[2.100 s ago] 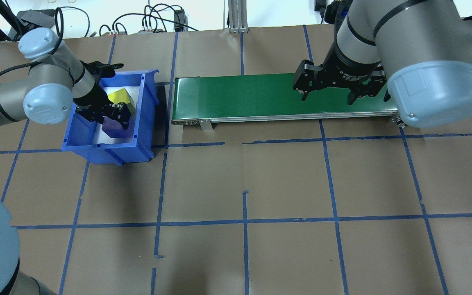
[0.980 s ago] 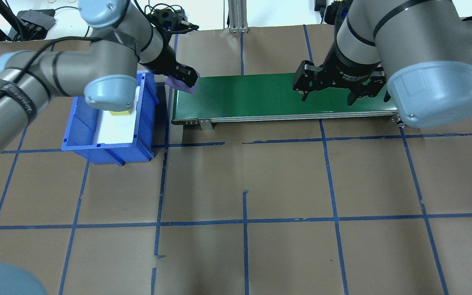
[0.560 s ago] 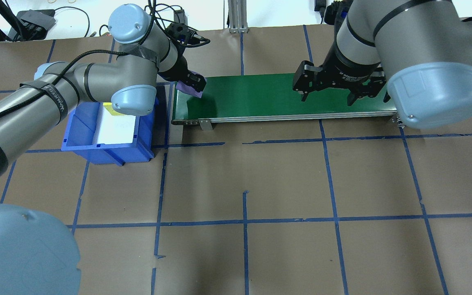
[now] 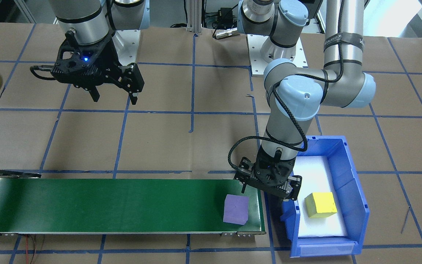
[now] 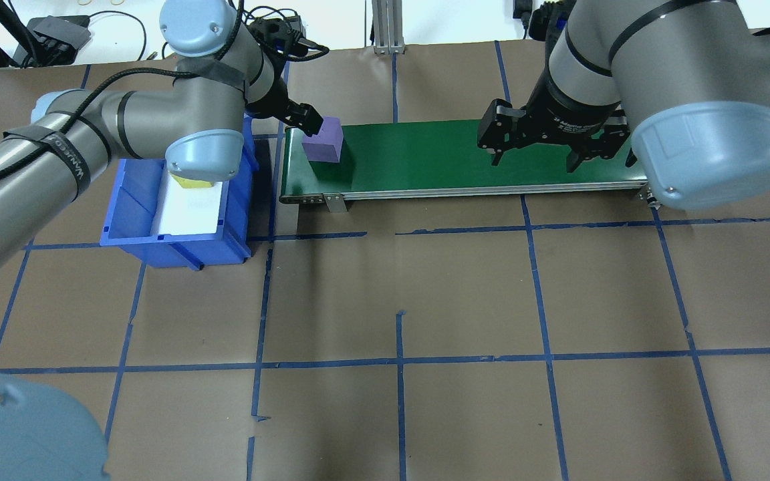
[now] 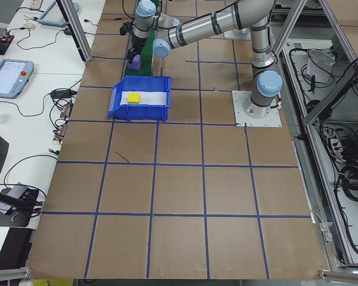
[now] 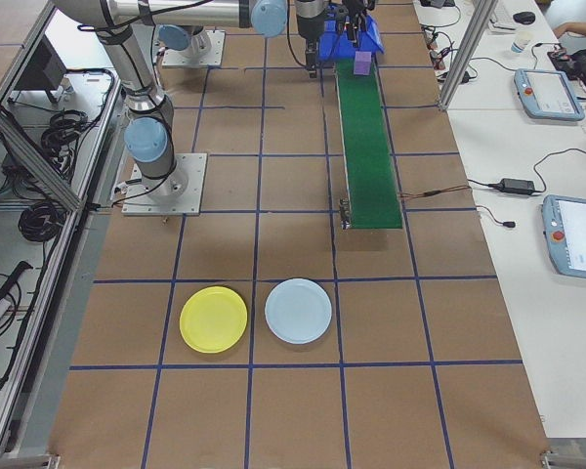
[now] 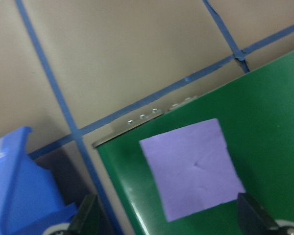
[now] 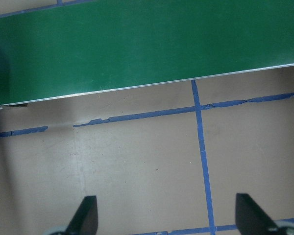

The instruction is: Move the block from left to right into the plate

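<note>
Purple foam cube [image 4: 236, 209] on belt [image 4: 104, 205]

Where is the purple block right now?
The purple block rests on the green conveyor belt's left end in the overhead view, beside the blue bin, just released by the open left claw.

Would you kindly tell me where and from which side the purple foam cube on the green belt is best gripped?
Probably from straight above, closing on two opposite vertical faces of the purple foam cube. It sits flat on the green belt, top face up, sides free, with the left gripper open beside it.
</note>
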